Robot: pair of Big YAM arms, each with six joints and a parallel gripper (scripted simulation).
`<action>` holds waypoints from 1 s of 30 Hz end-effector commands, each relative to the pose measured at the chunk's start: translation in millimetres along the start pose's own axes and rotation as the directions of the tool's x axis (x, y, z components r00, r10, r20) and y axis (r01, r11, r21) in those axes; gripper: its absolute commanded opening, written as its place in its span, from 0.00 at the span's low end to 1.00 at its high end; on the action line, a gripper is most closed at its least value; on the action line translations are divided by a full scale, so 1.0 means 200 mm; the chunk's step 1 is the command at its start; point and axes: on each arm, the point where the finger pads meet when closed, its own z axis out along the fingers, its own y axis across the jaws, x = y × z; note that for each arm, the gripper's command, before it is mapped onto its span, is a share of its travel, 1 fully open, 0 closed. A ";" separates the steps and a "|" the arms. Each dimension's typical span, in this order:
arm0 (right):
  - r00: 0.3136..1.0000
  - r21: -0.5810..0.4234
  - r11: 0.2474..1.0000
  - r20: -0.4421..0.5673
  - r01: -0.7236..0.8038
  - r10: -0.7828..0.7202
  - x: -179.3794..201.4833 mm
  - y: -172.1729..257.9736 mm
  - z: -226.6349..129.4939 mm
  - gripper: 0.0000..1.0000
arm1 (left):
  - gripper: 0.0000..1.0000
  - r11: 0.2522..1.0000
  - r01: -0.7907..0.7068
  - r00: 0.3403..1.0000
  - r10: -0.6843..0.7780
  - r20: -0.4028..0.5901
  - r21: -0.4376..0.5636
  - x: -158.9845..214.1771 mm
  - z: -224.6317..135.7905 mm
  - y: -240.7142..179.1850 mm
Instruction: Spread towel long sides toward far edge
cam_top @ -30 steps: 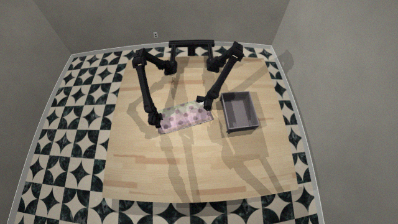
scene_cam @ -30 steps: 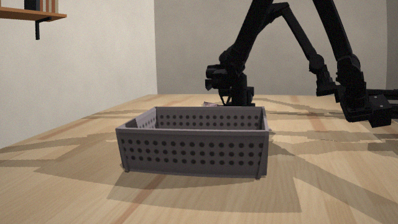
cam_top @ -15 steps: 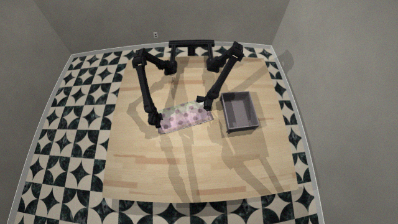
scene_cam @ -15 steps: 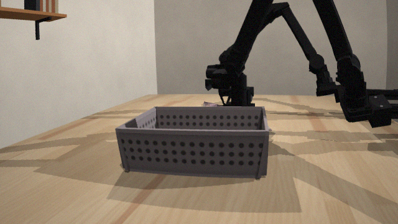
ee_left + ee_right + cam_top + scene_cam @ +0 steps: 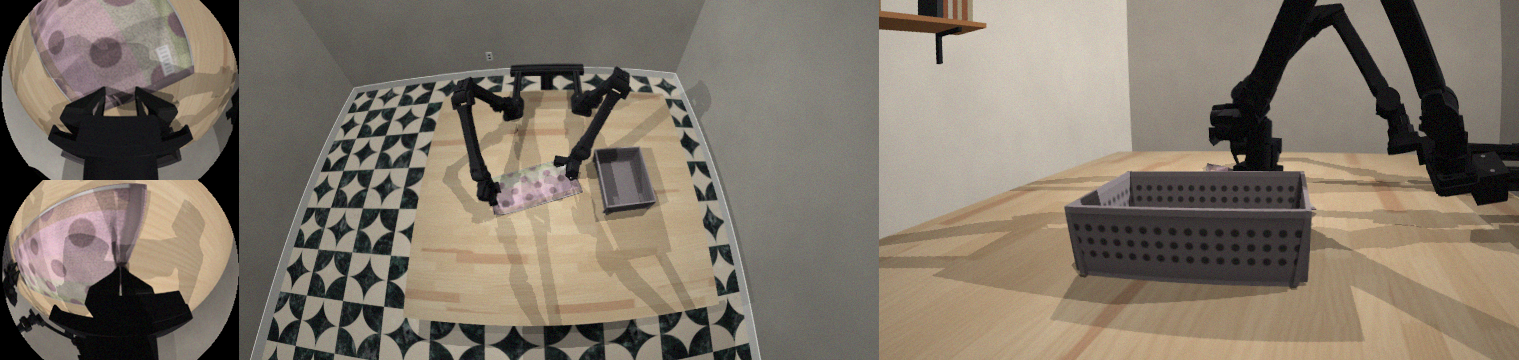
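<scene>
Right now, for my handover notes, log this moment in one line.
towel: long sides slant crosswise | right hand: shut on towel | left hand: open | basket: upright
</scene>
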 end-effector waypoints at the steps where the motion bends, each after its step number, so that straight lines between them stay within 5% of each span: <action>1: 1.000 0.018 1.000 0.003 -0.011 0.011 -0.01 -0.04 0.03 0.01 | 0.52 0.998 0.062 0.998 -0.062 0.019 -0.029 -0.09 -0.01 0.11; 5: 1.000 0.018 1.000 0.003 -0.011 0.011 -0.01 -0.04 0.03 0.01 | 0.52 0.970 0.243 0.970 -0.243 0.000 0.017 -0.11 -0.02 0.11; 11: 1.000 0.018 1.000 0.003 -0.011 0.011 -0.01 -0.04 0.03 0.01 | 0.52 0.830 0.552 0.832 -0.543 -0.113 0.080 -0.11 -0.03 0.08; 13: 1.000 0.018 1.000 0.003 -0.011 0.011 -0.01 -0.04 0.03 0.01 | 0.52 0.830 0.552 0.832 -0.543 -0.113 0.080 -0.11 -0.03 0.08; 24: 1.000 0.018 1.000 0.003 -0.011 0.011 -0.01 -0.04 0.03 0.01 | 0.52 0.535 0.845 0.510 -0.796 -0.326 0.018 -0.06 -0.06 0.03; 30: 1.000 0.018 1.000 0.003 -0.011 0.011 -0.01 -0.04 0.03 0.01 | 0.52 0.501 0.865 0.467 -0.809 -0.358 -0.003 -0.05 -0.07 0.02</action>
